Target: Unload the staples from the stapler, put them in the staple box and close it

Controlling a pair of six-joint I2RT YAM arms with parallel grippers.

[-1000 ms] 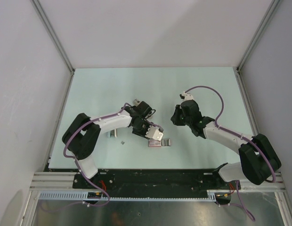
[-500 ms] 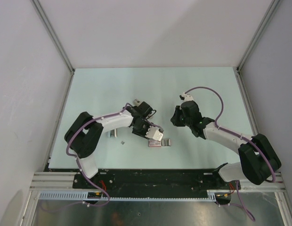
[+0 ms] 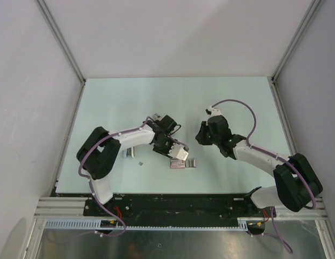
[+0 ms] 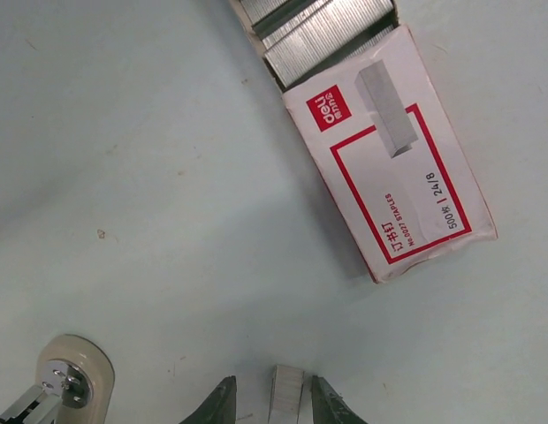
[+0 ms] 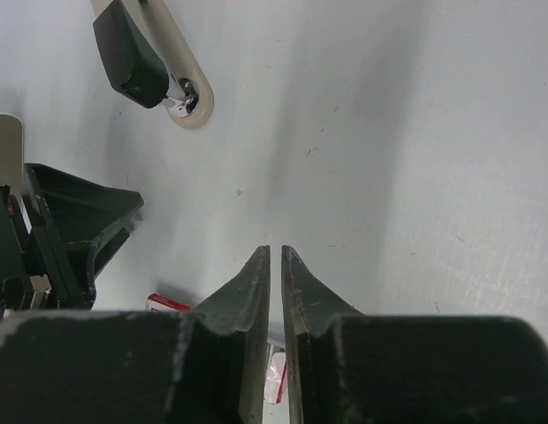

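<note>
**Between the left jaws, a loose strip**

Low over the counter (image 4: 150, 194), the left gripper (image 4: 274, 402) has its jaws slightly parted around the staples (image 4: 287, 390), with a gap on one side. The stapler (image 4: 75, 373) lies nearby, apart from the strip. The right gripper (image 5: 276, 265) has its jaws almost closed and empty.

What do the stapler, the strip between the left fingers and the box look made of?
The stapler looks plastic: smooth cream body, matte black top, shiny metal rivet. The staples look metal: a silvery-white strip. The box is probably cardboard: matte white, red print.
</note>
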